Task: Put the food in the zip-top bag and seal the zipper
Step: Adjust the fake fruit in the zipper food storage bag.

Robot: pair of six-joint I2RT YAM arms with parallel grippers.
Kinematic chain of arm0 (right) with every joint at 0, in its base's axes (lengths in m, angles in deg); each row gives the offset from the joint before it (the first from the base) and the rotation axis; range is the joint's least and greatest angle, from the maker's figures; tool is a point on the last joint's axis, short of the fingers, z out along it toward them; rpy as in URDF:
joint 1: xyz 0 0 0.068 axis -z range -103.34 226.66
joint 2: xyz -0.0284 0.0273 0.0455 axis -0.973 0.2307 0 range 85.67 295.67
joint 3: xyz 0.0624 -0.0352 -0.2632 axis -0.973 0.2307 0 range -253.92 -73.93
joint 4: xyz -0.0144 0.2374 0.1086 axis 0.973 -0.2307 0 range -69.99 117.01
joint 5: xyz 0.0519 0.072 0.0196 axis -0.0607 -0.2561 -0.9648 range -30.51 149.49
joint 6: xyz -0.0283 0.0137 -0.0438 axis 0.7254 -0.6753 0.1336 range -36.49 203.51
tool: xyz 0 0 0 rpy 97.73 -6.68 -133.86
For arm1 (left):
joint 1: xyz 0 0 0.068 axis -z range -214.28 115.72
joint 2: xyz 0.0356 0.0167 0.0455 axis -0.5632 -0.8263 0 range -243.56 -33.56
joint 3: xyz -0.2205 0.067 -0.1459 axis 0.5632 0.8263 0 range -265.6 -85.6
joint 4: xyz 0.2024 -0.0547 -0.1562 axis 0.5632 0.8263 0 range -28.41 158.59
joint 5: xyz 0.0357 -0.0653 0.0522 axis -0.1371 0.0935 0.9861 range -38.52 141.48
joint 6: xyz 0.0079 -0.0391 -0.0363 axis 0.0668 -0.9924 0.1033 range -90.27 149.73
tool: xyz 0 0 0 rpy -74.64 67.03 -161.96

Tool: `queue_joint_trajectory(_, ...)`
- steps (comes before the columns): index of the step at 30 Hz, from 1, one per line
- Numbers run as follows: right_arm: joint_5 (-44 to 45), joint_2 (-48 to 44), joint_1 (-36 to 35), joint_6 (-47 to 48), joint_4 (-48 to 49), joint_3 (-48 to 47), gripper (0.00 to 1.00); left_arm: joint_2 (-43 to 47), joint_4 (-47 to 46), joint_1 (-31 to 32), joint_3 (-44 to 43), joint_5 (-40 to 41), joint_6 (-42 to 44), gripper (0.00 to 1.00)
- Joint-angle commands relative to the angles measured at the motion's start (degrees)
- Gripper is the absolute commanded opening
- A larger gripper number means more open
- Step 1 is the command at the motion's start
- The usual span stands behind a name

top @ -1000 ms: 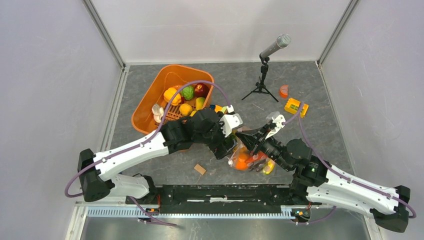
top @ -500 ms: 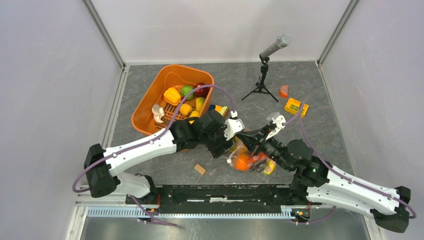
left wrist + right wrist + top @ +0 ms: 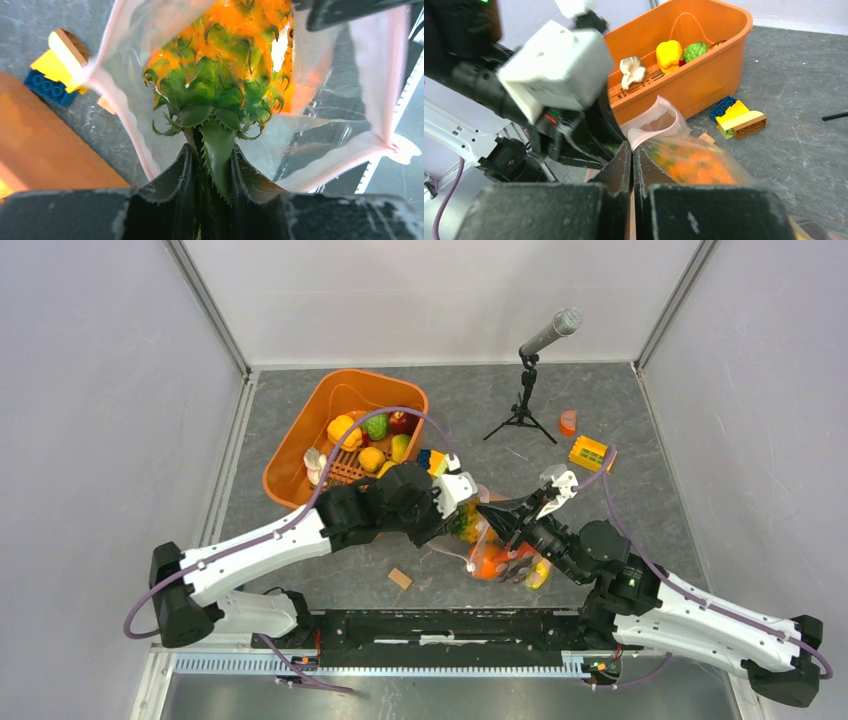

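A toy pineapple [image 3: 220,75], orange with a green crown, sits in the open mouth of the clear zip-top bag [image 3: 320,120]. My left gripper [image 3: 212,150] is shut on its crown leaves, just above the bag [image 3: 495,560]. The pink zipper [image 3: 380,75] rings the mouth; no slider shows. My right gripper [image 3: 631,147] is shut on the pink zipper edge [image 3: 651,127] and holds the mouth up. Orange food shows through the bag [image 3: 694,165]. From above, the two grippers [image 3: 458,515] [image 3: 490,512] meet over the bag.
The orange tub [image 3: 300,455] at the back left holds a yellow pepper [image 3: 343,430], a green piece [image 3: 376,425] and a red one [image 3: 402,421]. Coloured blocks [image 3: 736,117] lie beside it. A microphone stand [image 3: 525,400], a yellow block [image 3: 590,453] and a wooden block [image 3: 400,578] are nearby.
My left gripper's jaws have closed from wide open onto the pineapple's crown, and its arm has shifted slightly. The right gripper has kept its grip on the bag's edge.
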Motion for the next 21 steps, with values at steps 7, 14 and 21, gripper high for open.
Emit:
queue_joint_trajectory(7,1.34,0.30,-0.20,-1.01,3.99,0.04,0.00,7.70,-9.02,-0.04,0.55,12.72,-21.13,0.02)
queue_joint_trajectory(14,-3.64,2.13,-0.20,-2.64,12.02,1.58,0.00,4.73,-18.57,-0.04,2.29,14.19,-39.00,0.02)
queue_joint_trajectory(21,-4.06,3.26,-0.21,-4.55,15.99,2.54,0.00,3.04,-26.50,-0.01,4.87,15.29,-51.36,0.02)
